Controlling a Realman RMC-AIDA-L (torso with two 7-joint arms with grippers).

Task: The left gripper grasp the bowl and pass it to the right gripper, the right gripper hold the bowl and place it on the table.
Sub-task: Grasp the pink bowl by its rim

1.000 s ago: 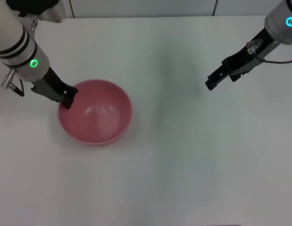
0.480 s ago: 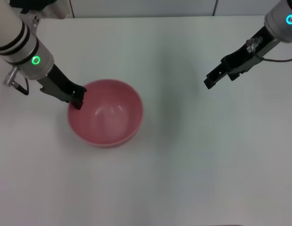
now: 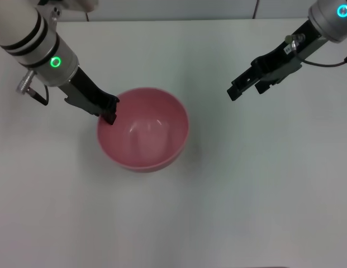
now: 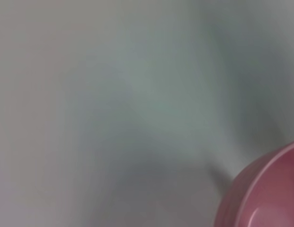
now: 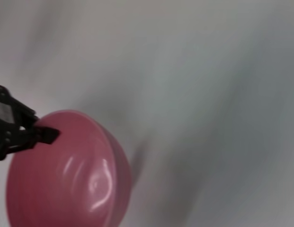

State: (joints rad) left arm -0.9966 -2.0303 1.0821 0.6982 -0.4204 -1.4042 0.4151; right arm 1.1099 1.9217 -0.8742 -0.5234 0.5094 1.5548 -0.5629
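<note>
Head view: our left tool (image 3: 110,111) pinches only the bowl (image 3: 143,129) rim, so it may tip or slip mid-counter (image 3: 246,184) before our open right tool (image 3: 236,91) arrives

From my station I see a large white table (image 3: 229,201) that fills almost the whole head view. Its surface is plain and matte, and the light on it is soft and even, with only some faint grey shadows. Along the far edge of the table stands a pale wall (image 3: 173,8), and two thin dark vertical seams divide it into panels. In both wrist views the same white surface lies behind everything, blurred, with a greyish-green tint in places.
</note>
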